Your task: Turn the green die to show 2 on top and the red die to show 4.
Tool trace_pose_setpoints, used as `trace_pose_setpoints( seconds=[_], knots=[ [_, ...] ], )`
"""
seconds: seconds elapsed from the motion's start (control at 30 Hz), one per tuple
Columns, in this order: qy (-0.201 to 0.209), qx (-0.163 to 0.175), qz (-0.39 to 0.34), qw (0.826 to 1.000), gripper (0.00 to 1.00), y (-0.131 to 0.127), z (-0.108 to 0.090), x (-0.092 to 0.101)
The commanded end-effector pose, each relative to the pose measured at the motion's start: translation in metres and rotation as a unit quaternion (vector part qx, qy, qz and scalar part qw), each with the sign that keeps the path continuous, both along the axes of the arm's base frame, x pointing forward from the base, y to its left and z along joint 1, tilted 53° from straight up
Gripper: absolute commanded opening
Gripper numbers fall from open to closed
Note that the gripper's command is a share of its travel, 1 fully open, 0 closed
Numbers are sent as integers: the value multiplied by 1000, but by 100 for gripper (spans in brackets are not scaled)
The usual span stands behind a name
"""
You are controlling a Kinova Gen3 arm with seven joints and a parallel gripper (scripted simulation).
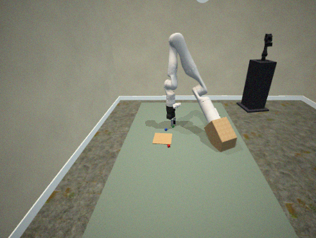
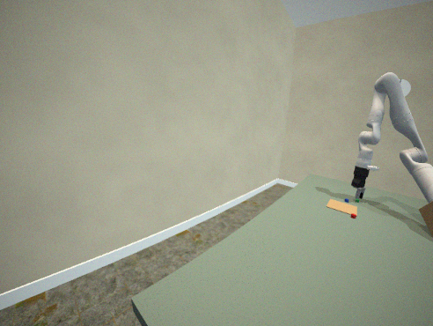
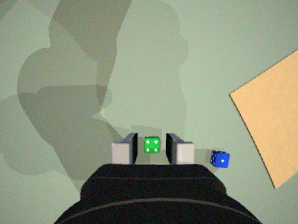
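The green die (image 1: 173,126) (image 2: 357,201) (image 3: 152,145) lies on the table with four pips on top. My gripper (image 1: 173,123) (image 2: 360,194) (image 3: 151,143) is open and points down over it; in the wrist view the die shows between the fingers with a gap on each side. The blue die (image 1: 166,129) (image 2: 347,200) (image 3: 220,159) lies between the green die and the mat, one pip on top. The tan mat (image 1: 162,138) (image 2: 342,206) (image 3: 275,110) lies flat. The red die (image 1: 168,146) (image 2: 354,216) is at its near edge; its pips are too small to read.
The blue die is just outside the right finger in the wrist view. A wooden block (image 1: 221,134) (image 2: 428,218) stands at the arm's base on the green table (image 1: 180,186) (image 2: 273,273). A black pedestal (image 1: 259,80) stands beyond the table.
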State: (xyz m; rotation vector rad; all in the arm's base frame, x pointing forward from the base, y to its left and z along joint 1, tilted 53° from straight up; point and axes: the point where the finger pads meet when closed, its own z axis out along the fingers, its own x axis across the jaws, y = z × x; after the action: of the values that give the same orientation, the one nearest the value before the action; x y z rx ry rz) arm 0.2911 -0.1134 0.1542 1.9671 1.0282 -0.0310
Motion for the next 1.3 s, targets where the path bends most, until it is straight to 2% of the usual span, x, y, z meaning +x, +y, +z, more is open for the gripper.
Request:
trace_pose_setpoints(
  seconds=[0.0,1.27],
  knots=[
    [0,0,0,1000,64,0,0,0],
    [0,0,0,1000,64,-14,-12,7]
  ],
)
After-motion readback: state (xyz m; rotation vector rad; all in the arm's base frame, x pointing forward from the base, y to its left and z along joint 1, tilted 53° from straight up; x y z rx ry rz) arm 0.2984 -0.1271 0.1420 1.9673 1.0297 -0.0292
